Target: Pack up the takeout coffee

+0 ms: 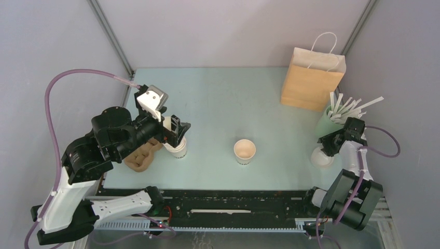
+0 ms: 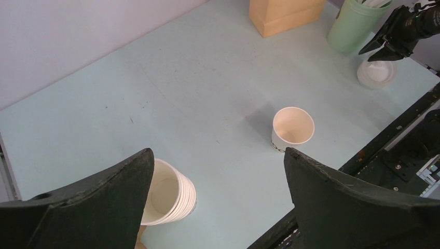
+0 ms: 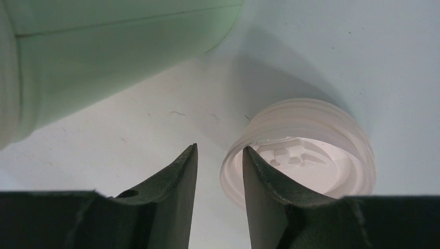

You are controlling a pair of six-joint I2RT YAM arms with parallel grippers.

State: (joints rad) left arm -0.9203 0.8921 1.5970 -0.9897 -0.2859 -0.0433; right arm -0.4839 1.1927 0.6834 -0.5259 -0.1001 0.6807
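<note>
Where your left hand point(image 2: 218, 154) sits: above the bench point(image 1: 218, 98), fingers spread as wide as they go, nothing between them.
Cup stack point(image 2: 171, 194): nested cream cups, upright, just below the left hand. The finger on the left of the wrist view covers part of the rim.
Takeout coffee cup point(image 1: 244, 151): single cream cup, upright on the bench, top open, tan inside showing. It's right of your left hand and left of your right hand, well apart from both, roughly between them.
Right hand point(image 3: 219, 148): fingers half spread, bare bench showing in the gap, pinching nothing you can see.
Lid stack point(image 3: 306, 150): white, ribbed side, on the bench just under the right hand. Its near rim runs behind one finger. Touching or not: can't tell.
Green cup point(image 3: 104, 52): just beyond the right hand, close beside the lid stack, with white sticks point(image 1: 347, 106) standing in it.
Paper bag point(image 1: 310, 78): brown, white handles, upright, further out past the right hand, beside the green cup.
Carrier tray point(image 1: 141, 155): brown pulp, under your left arm, behind the left hand, next to the cup stack.
</note>
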